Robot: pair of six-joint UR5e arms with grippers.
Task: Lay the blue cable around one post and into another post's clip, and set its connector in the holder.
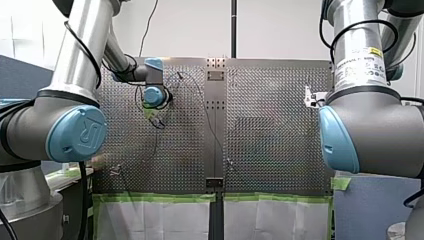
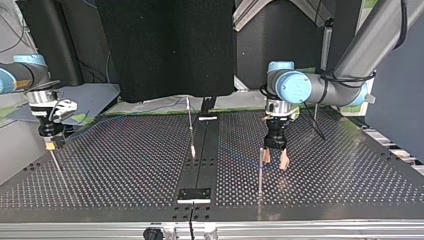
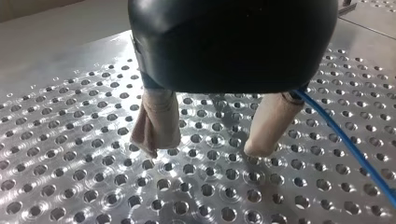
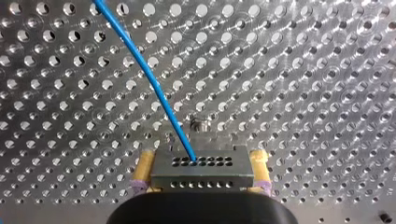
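**Right pincer** (image 4: 201, 184): 2 yellow-padded fingers clamped on the short sides of a grey multi-hole connector (image 4: 201, 163). The connector is at the holder on top of a thin post. In the top view it hangs near the table's (image 2: 125, 165) edge at the view's left, with bare perforated surface running from it toward the middle.

**Blue cable** (image 4: 154, 88): it leaves 1 hole in the connector's face and runs away over the table, ahead of the pincer.

**Left pincer** (image 3: 205, 149): 2 beige-padded fingers (image 3: 156, 121) spread wide with nothing between them, tips close over the table. The cable passes just outside 1 finger; I cannot tell whether it touches.

**Posts**: 1 thin post (image 2: 260, 170) stands just beside the left pincer, on its side toward the view's left. 1 more (image 2: 190, 125) stands at the table's middle seam, well apart. Open perforated table lies on the left pincer's other side.
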